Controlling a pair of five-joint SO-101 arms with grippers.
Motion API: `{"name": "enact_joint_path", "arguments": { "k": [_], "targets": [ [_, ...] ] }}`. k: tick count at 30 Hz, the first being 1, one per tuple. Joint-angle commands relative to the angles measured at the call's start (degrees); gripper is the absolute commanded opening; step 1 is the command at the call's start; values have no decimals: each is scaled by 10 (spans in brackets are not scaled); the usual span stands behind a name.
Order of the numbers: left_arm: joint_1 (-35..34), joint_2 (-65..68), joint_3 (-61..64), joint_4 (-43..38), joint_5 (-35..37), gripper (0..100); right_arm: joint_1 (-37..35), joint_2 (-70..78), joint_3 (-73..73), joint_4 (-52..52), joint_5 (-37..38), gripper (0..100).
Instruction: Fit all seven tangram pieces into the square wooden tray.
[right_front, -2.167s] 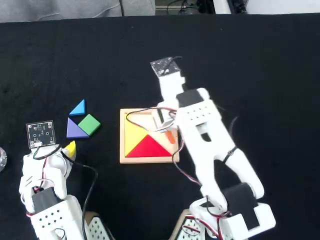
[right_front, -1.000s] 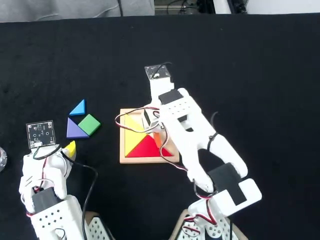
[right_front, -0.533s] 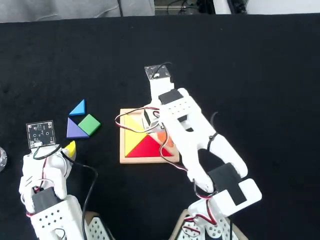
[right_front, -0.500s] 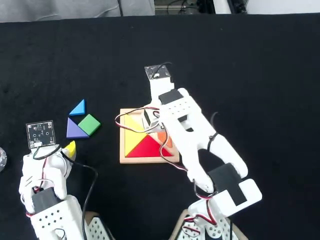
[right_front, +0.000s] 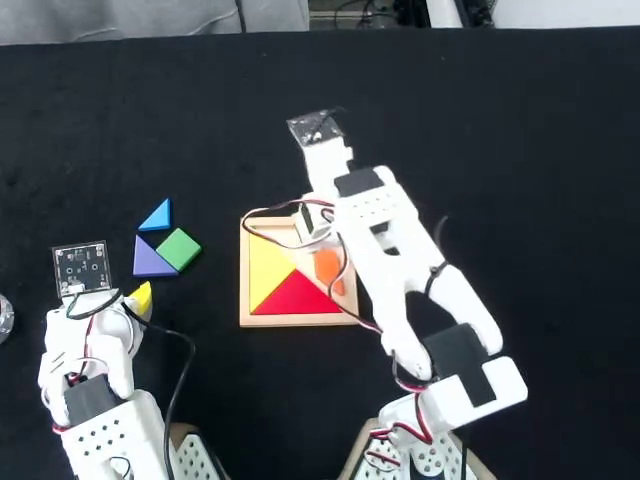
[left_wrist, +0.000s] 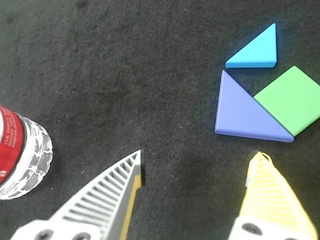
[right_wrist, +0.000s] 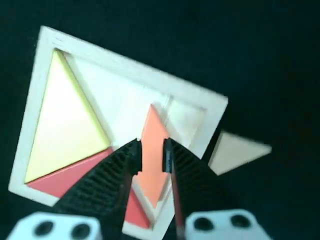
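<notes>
The square wooden tray (right_front: 247, 300) (right_wrist: 42, 40) holds a yellow triangle (right_front: 266, 268) (right_wrist: 65, 120) and a red triangle (right_front: 300, 296) (right_wrist: 65, 180). An orange piece (right_front: 327, 266) (right_wrist: 153, 130) lies along the tray's right side. My right gripper (right_front: 330, 275) (right_wrist: 151, 149) is over it, fingers slightly apart. A pale triangle (right_wrist: 239, 150) lies on the cloth just outside the tray. A blue triangle (right_front: 157, 216) (left_wrist: 255, 50), a green square (right_front: 180, 249) (left_wrist: 290, 100) and a purple triangle (right_front: 150, 260) (left_wrist: 242, 117) sit together at the left. My left gripper (right_front: 135, 297) (left_wrist: 199, 155) stands open, close to them.
A clear jar with a red label (left_wrist: 20, 155) (right_front: 3, 318) stands at the table's left edge near my left arm. Black cloth covers the table (right_front: 520, 150), with open room at the back and right.
My right arm nudged the orange piece left in the tray with its closed fingers, then shifted slightly back and right. The left arm kept still.
</notes>
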Motion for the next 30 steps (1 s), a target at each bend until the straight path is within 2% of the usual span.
{"name": "enact_joint_path", "arguments": {
  "k": [1,10,26,30],
  "targets": [
    [7,-1,10,2,-7,332,-21,25,-46,-14,23,77],
    [7,-1,10,2,-7,332,-8,131,-151,43,24,78],
    [7,-2,10,2,-7,332,-12,131,-138,62,25,78],
    [7,-2,10,2,-7,332,-13,130,-139,76,44,78]
  ]
}}
